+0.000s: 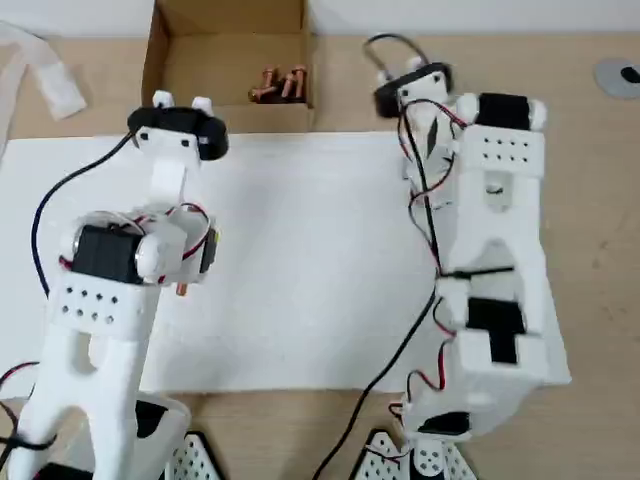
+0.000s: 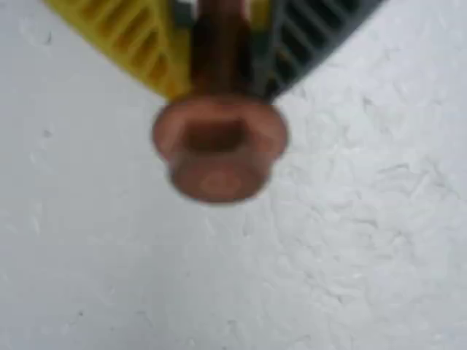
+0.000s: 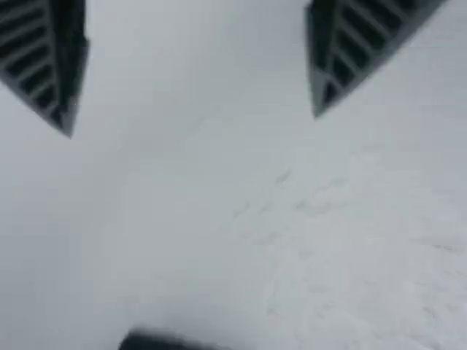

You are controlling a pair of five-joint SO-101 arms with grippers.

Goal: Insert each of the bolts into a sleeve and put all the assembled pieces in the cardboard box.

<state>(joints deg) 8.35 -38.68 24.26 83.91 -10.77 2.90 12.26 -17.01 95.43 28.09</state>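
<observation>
My left gripper point(image 2: 219, 87) is shut on a copper piece point(image 2: 219, 149), clamped between its yellow and dark fingers. The piece's flanged end faces the camera; whether it is a bolt alone or a bolt in a sleeve I cannot tell. In the high view the copper piece point(image 1: 181, 290) pokes out beneath the left arm, just above the white mat point(image 1: 300, 260). My right gripper point(image 3: 190, 124) hangs open over bare mat with nothing between its fingers. The cardboard box point(image 1: 155, 60) stands at the back, with several copper pieces point(image 1: 280, 84) lying in it.
The right arm's folded body point(image 1: 495, 250) covers the mat's right edge. A white sheet point(image 1: 45, 75) lies at the back left, and a grey disc point(image 1: 618, 77) at the back right. Black cables trail from both arms.
</observation>
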